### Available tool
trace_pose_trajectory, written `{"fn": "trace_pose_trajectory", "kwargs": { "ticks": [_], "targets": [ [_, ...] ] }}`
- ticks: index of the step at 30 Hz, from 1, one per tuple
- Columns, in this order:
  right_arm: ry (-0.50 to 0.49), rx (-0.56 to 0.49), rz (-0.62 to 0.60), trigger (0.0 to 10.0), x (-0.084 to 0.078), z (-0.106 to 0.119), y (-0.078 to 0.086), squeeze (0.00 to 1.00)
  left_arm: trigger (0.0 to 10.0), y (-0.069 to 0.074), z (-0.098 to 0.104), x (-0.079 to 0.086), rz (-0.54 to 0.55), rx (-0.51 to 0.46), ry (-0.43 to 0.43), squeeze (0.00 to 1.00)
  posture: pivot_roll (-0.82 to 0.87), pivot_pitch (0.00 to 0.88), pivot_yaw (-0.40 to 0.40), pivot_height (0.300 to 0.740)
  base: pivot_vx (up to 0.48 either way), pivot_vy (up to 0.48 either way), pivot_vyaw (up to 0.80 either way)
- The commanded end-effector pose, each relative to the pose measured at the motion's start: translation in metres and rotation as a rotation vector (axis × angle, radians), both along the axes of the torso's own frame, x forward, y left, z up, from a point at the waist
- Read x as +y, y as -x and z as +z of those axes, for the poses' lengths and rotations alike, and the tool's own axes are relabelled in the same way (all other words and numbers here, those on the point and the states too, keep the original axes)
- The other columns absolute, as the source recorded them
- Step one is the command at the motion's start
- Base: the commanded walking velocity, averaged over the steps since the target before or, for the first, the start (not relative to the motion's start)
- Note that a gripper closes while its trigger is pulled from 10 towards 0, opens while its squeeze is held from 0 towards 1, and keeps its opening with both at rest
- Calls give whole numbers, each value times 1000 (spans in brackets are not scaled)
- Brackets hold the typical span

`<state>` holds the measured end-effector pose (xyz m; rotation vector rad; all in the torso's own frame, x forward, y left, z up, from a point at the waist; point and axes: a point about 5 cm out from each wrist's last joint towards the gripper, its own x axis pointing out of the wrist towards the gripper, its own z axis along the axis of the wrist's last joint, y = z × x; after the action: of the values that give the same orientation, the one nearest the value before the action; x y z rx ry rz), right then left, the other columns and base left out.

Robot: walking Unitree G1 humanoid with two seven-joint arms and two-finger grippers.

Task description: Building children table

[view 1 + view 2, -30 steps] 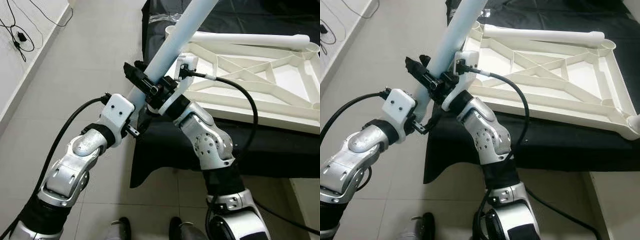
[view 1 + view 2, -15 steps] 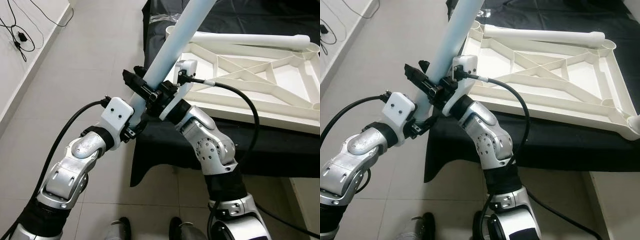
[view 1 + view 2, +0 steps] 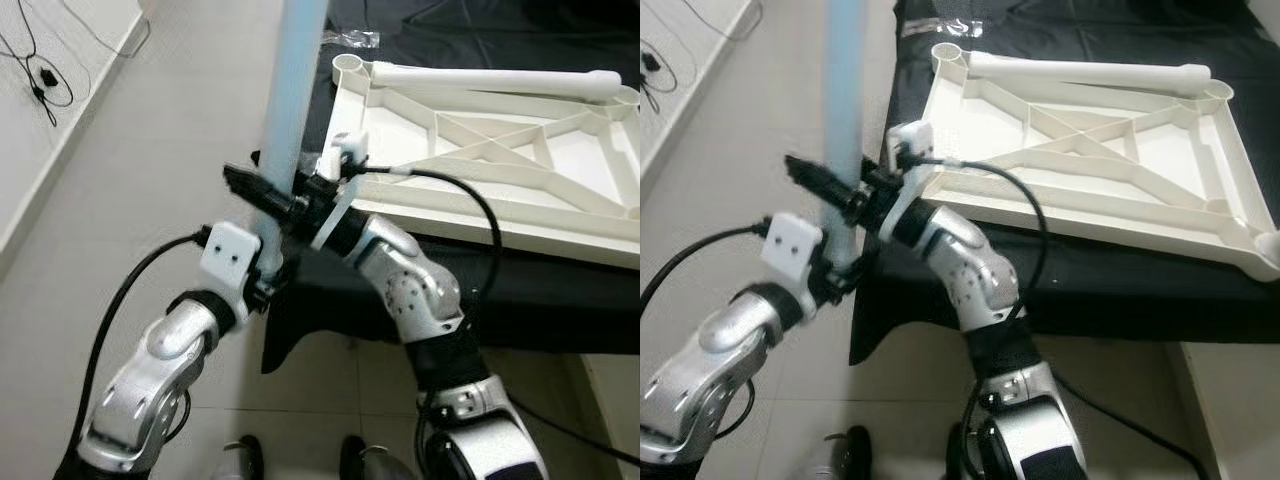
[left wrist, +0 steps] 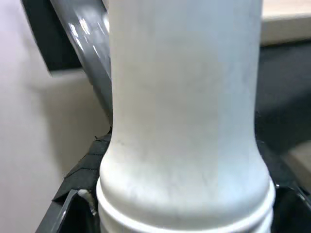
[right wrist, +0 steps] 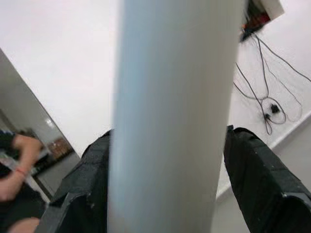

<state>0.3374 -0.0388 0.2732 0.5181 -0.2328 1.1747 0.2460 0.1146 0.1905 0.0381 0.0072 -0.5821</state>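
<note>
While both arms meet over the tiled floor [image 3: 150,150] just off the black-draped bench [image 3: 520,290], the pale table leg [image 3: 292,110] stands nearly upright between them, its top running out of the head views. The left gripper [image 3: 262,272] has the leg's lower end, where 2 ridged rings show in its wrist view [image 4: 184,213]; its jaws are closed on that end. The right gripper [image 3: 258,188] clamps the leg slightly higher, 1 black finger [image 5: 262,184] on either side of the shaft in its wrist view.

The white tabletop frame [image 3: 1090,150] lies upside down on the bench, ribs up, its near-left corner close beside the right wrist. A 2nd leg [image 3: 1080,72] lies along the frame's far edge. To the robot's left the floor stretches open to the wall, where loose cables [image 3: 40,60] trail.
</note>
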Motion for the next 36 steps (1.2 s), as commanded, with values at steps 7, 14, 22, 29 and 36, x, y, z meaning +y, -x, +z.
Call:
{"fn": "trace_pose_trajectory", "kwargs": {
  "ticks": [7, 14, 22, 29, 36],
  "targets": [
    [-13, 73, 214, 10000, 0, -3, -4, 0, 10000, 41, -7, -17, -170, 102, 53, 0, 123, 251, -17, 740, 0, 0, 0],
    [11, 90, 523, 10000, -4, -15, 13, 0, 10000, 52, -5, -20, -169, 156, 134, 0, 123, 255, -19, 740, 0, 0, 0],
    [70, 96, 651, 10000, -5, -29, 22, 0, 10000, 63, -2, -31, -196, 197, 200, 0, 123, 259, -19, 740, 0, 0, 0],
    [105, 78, 684, 10000, -8, -31, 22, 0, 10000, 76, -8, -35, -196, 258, 245, 0, 122, 263, -16, 740, 0, 0, 0],
    [134, 79, 749, 10000, -18, -32, 21, 0, 10000, 89, -12, -38, -214, 309, 238, 0, 122, 263, -16, 740, 0, 0, 0]
  ]
}}
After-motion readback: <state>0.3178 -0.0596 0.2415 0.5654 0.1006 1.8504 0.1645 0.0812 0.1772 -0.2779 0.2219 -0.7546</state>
